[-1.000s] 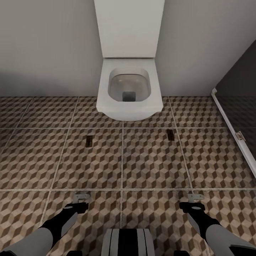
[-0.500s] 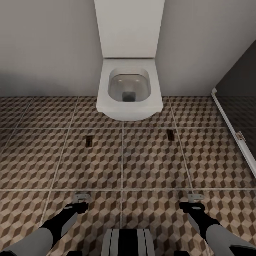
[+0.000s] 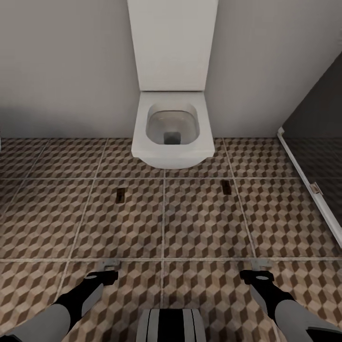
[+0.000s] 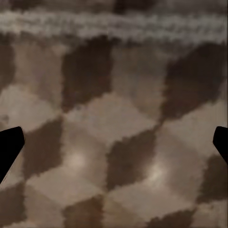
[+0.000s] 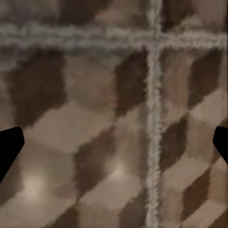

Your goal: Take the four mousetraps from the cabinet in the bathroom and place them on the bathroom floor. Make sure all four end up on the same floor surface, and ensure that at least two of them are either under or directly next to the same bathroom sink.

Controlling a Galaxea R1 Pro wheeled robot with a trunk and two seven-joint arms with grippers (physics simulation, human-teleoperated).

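Two mousetraps (image 3: 121,194) (image 3: 226,186) flat on cube-pattern floor (image 3: 204,223), dark brown, tan-edged; both jaws spread wide, empty.

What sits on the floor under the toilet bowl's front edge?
Only patterned bathroom floor shows beneath the toilet. Two mousetraps lie on the tiles in front of it, one on each side, clear of it. The floor directly below the bowl is hidden.

Two mousetraps (image 3: 121,194) lie on bathroom floor (image 3: 204,223).
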